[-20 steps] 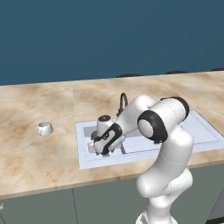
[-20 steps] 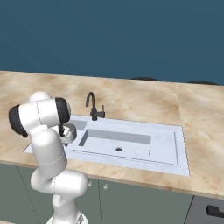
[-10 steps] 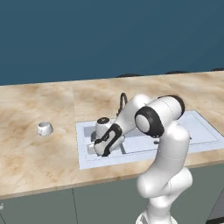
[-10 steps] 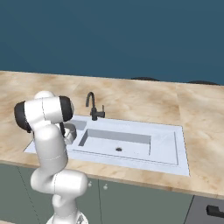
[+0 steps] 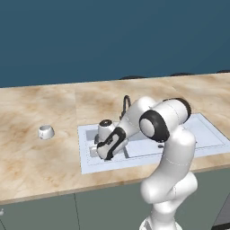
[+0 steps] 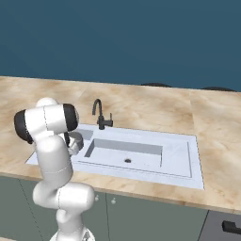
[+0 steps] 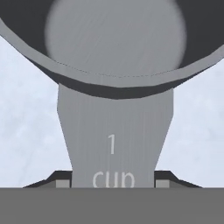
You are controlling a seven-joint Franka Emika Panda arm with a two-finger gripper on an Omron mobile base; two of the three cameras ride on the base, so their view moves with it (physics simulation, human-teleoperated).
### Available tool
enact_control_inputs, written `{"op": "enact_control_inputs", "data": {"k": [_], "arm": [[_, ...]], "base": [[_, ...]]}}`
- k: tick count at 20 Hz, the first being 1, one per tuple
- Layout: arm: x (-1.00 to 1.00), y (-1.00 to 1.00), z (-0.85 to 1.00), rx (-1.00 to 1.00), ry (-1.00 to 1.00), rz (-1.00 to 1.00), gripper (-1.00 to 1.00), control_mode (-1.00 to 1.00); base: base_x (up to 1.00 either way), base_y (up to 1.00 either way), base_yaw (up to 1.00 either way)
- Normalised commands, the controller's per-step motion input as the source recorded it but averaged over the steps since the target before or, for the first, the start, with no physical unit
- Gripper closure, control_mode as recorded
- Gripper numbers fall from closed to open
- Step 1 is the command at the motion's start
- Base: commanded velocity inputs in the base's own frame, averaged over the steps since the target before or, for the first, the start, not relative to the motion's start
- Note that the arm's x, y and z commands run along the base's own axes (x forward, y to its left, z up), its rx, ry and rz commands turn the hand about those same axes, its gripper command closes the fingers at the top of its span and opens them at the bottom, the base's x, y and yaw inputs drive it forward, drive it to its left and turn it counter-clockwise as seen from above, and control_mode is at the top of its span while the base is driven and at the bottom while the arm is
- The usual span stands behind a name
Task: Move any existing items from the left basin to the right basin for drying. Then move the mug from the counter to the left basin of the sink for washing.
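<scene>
The gripper (image 7: 113, 183) is down in the smaller squarish pale basin (image 5: 89, 139), its jaws pinching the flat handle of the small dark grey round measuring cup (image 7: 114, 48), so neither move is done and the small white mug (image 5: 46, 131) waits on the beige marble counter (image 5: 40, 159).

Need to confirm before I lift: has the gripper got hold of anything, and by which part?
The gripper is closed on the measuring cup, by its flat handle: one fingertip sits against each side of the handle, near its outer end.
</scene>
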Motion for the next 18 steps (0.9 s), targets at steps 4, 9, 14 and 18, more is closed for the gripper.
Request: {"op": "enact_control_inputs", "data": {"k": [4, 9, 14, 18], "arm": [[0.0, 0.0, 0.42, -0.05, -0.01, -0.16, 1.0, -1.0], [0.0, 0.0, 0.5, -0.06, 0.0, -0.15, 1.0, -1.0], [-0.01, 0.0, 0.54, -0.06, -0.01, -0.15, 1.0, -1.0], [-0.19, 0.04, 0.51, -0.01, 0.0, -0.19, 1.0, -1.0]], "base": [[0.0, 0.0, 0.0], [0.0, 0.0, 0.0], [0.0, 0.0, 0.0], [0.0, 0.0, 0.0]]}}
